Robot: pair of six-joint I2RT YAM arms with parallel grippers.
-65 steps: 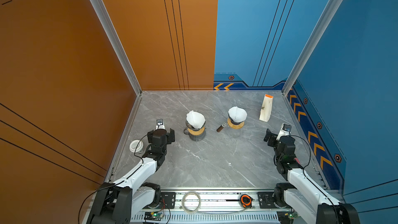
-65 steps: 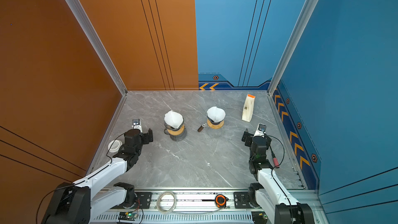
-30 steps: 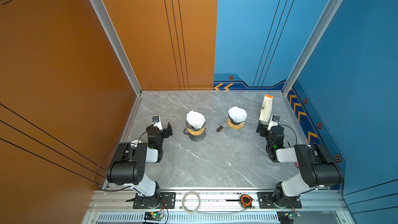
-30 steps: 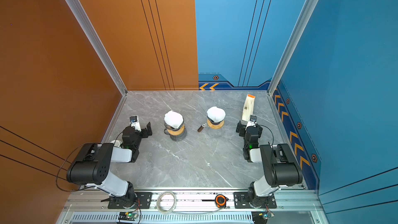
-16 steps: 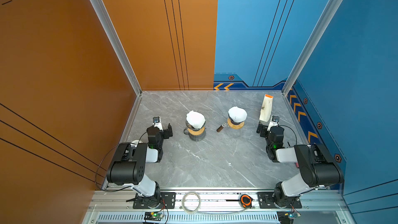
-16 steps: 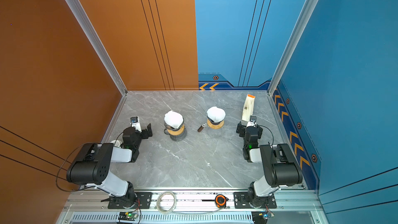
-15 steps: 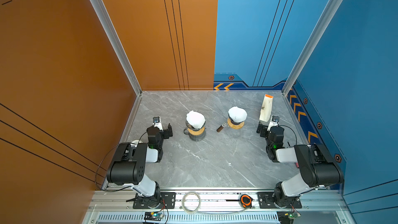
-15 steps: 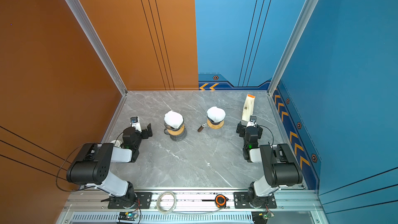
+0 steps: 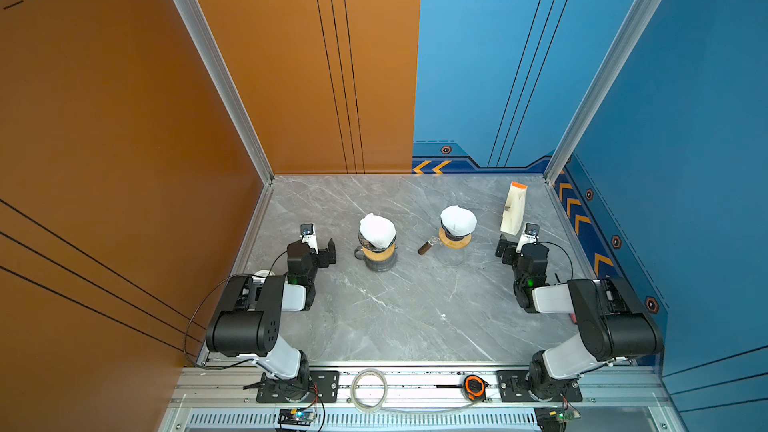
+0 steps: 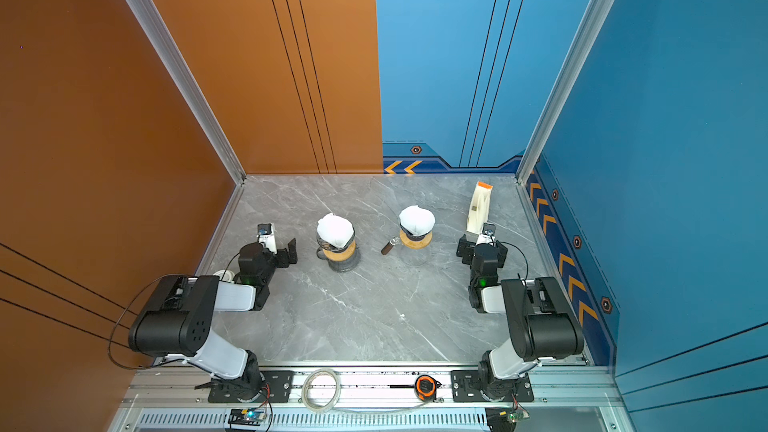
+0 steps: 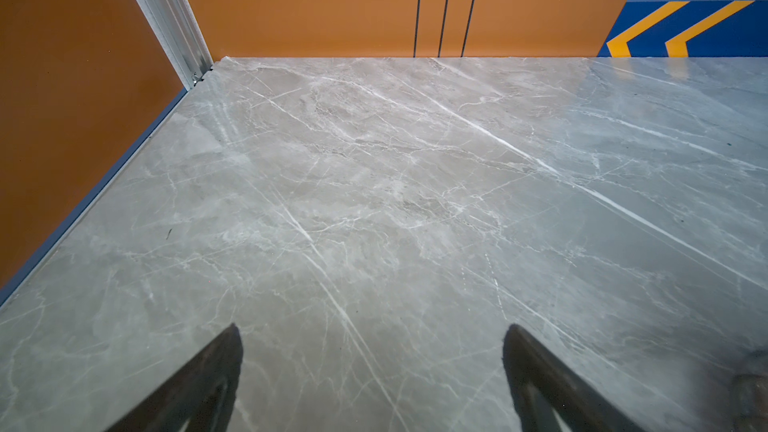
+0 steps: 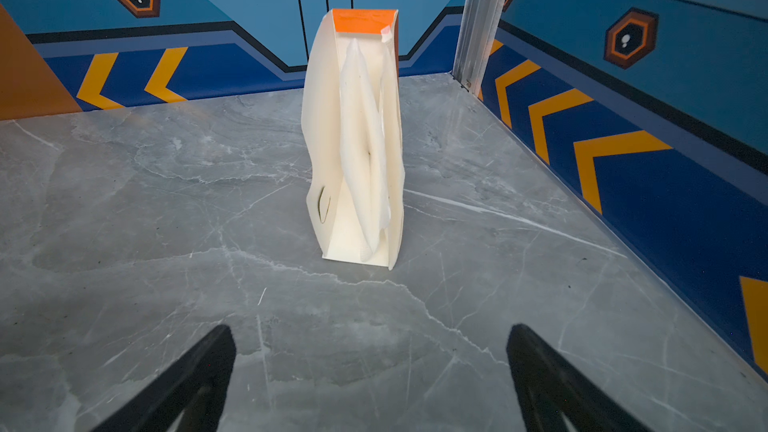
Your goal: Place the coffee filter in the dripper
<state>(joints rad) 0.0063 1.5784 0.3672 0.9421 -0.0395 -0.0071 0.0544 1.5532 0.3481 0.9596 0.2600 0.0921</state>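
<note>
Finds the black-and-white left arm [image 9: 291, 297] folded low at the left edge, left jaws spread wide above bare stone and gripping nothing. Half hides a small white round object [image 9: 262, 274] beside it, too obscured to name. Next along, shows a white paper coffee filter [image 9: 377, 231] domed in a dark dripper with a wooden collar [image 9: 376, 252], then a second white paper filter [image 9: 458, 220] in a clear glass dripper with a wooden collar and brown handle [image 9: 455, 239]. Looks, on this evidence, like a job all but finished. Puts a tall cream cardboard carton with an orange top [image 12: 357, 139] upright near the back right corner, with spare filters fanned from its open side. Sets the right jaws just in front of it, equally wide and empty, on the black-and-white right arm [image 9: 548, 299].

Could topple that thin, light carton with any forward nudge from the right jaws. Could also dislodge either filter, puffed high above the rim rather than pressed into the cone, or tip a top-heavy dripper with a careless sideways sweep.

Underneath, a grey white-veined marble surface [image 9: 395, 305]. Around it, orange wall panels [image 9: 124, 118] on the left, blue wall panels [image 9: 685, 118] on the right, an aluminium corner post [image 9: 208, 64], and yellow chevrons [image 9: 577, 218] low on the right. Along the front, a metal rail [image 9: 415, 380] with a coil of clear tubing [image 9: 369, 388] and an orange tape measure [image 9: 473, 386].
</note>
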